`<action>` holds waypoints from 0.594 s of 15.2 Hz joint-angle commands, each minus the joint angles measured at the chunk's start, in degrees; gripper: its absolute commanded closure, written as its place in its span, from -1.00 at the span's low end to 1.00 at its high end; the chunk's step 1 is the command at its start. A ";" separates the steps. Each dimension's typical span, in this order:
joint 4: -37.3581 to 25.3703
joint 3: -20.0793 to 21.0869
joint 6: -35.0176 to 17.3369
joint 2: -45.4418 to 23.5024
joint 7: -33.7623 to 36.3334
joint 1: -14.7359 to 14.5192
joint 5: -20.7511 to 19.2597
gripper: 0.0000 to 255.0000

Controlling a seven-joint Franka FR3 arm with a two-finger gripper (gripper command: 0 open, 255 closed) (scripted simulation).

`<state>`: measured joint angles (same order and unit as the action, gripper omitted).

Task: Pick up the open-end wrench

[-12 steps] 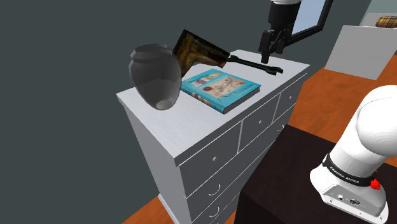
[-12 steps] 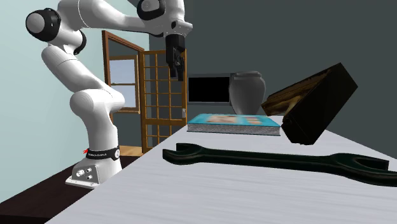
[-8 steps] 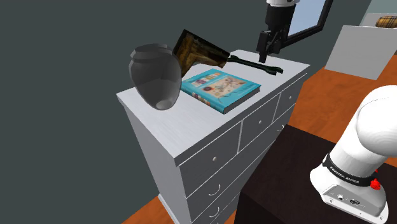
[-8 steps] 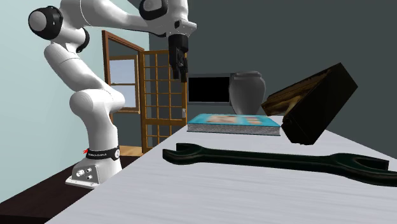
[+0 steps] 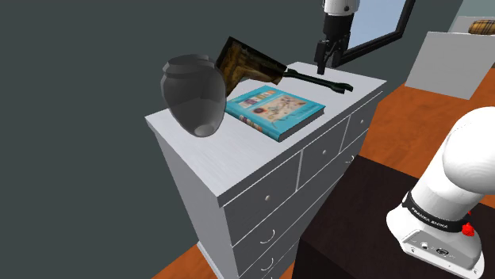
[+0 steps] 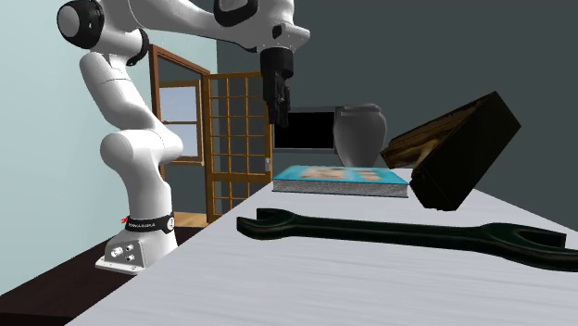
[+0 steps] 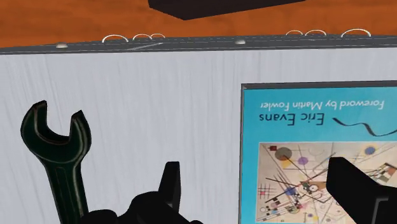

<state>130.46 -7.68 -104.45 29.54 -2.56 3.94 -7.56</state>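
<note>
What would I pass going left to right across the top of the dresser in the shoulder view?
grey vase → tilted dark box → open-end wrench. The teal book overlaps both the box and the wrench, so it is left out.

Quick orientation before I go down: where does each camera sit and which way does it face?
Shoulder view: beside the stand, looking down on the dresser; arm base and gripper near the wrench show.
Second exterior view: low on the dresser top, facing the arm across the wrench; most of it shows.
Wrist view: looking down along the open fingers at the dresser top.
Shared: wrench and blue book.
</note>
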 commanded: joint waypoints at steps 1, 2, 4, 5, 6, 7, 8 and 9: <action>-1.83 -2.12 -1.90 -3.77 -2.35 0.51 -0.12 -1.00; -2.93 -3.08 -2.60 -5.61 -3.48 0.70 -0.02 -1.00; -5.35 -4.95 -3.86 -9.42 -5.78 1.09 0.41 -1.00; -6.66 -5.86 -4.43 -11.38 -6.96 1.27 0.74 -1.00; -8.05 -6.74 -4.94 -13.37 -8.16 1.45 1.15 -1.00; -9.50 -7.61 -5.39 -15.40 -9.38 1.62 1.64 -1.00; -11.03 -8.43 -5.79 -17.47 -10.63 1.83 2.21 -1.00; -12.63 -9.23 -6.13 -19.57 -11.89 2.06 2.86 -1.00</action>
<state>119.46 -16.29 -110.29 12.09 -13.44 5.92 -5.31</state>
